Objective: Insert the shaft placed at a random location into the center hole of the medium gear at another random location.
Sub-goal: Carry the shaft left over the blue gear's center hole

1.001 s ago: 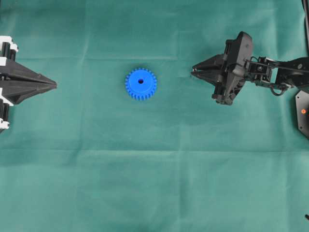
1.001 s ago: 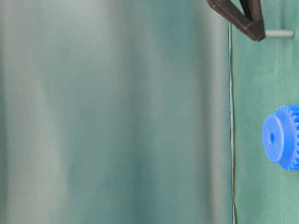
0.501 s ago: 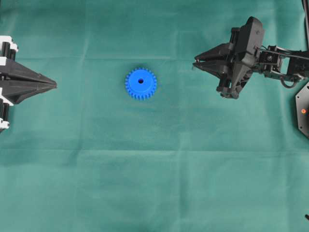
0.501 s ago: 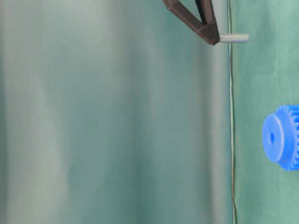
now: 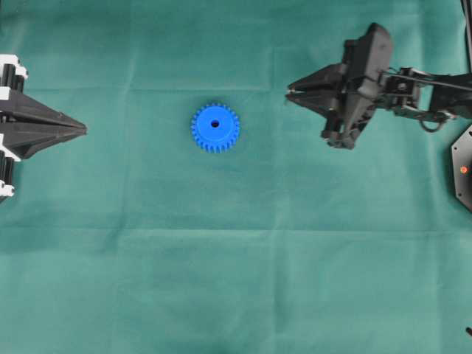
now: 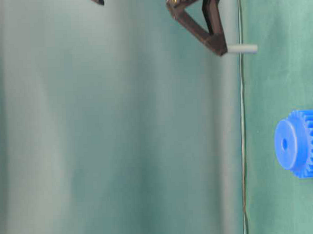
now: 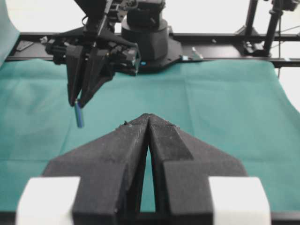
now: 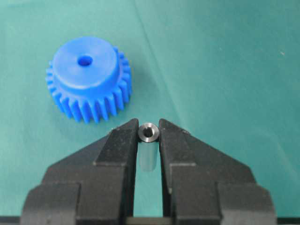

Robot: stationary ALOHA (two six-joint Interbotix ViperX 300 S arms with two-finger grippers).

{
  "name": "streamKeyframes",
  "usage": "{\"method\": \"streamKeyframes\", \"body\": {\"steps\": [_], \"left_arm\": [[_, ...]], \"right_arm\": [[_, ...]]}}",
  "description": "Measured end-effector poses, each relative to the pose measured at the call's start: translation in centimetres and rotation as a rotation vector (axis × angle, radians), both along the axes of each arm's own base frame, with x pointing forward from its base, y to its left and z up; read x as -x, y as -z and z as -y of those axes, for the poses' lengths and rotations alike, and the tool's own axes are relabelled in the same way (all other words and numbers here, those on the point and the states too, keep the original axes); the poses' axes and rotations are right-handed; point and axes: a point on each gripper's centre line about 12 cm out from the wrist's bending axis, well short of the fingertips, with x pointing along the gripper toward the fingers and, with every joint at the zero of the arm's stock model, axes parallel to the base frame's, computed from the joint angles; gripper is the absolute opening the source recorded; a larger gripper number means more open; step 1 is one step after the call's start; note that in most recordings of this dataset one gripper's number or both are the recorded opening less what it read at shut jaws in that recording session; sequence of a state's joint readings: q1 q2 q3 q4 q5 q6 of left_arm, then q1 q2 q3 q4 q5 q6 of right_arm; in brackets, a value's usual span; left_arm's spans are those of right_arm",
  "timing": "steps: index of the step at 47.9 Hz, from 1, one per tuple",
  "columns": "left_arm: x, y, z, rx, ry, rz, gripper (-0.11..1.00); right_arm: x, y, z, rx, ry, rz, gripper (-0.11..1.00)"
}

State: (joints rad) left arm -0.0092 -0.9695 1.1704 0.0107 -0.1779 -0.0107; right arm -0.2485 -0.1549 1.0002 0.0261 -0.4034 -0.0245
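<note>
Covering the desk point(image 5: 236, 280) is a green cloth, on which the medium gear point(image 5: 215, 127), a bright blue toothed plastic wheel, lies flat with its small dark center hole point(image 5: 215, 124) facing up, ready to receive a pin. Well to its side and raised off the cloth, the right end effector point(image 5: 290, 91) is clamped on the shaft point(image 6: 242, 49), a short silvery-grey metal pin hanging downward, likely so it can drop straight in. Parked at the edge, the left end effector point(image 5: 84, 130) has its fingers pressed together, empty.
</note>
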Motion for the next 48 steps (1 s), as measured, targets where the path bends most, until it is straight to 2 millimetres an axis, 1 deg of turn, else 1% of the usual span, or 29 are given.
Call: {"method": "streamKeyframes", "body": {"steps": [23,33,42,48], "left_arm": [[0.0,0.0,0.0,0.000,0.000,0.000,0.00],[0.0,0.0,0.0,0.000,0.000,0.000,0.00],[0.0,0.1,0.0,-0.002,0.002,-0.005,0.00],[0.0,0.1,0.0,-0.002,0.002,-0.008,0.00]], "right_arm": [[-7.0,-0.5,-0.6,-0.004,-0.059,-0.005,0.14],[-9.3,-1.1,-1.0,-0.002,-0.080,0.011,0.14],[-10.4,-1.2,-1.4,-0.002,-0.095,0.004,0.14],[-10.6,-1.2,-1.5,-0.004,-0.095,0.005,0.14]]}}
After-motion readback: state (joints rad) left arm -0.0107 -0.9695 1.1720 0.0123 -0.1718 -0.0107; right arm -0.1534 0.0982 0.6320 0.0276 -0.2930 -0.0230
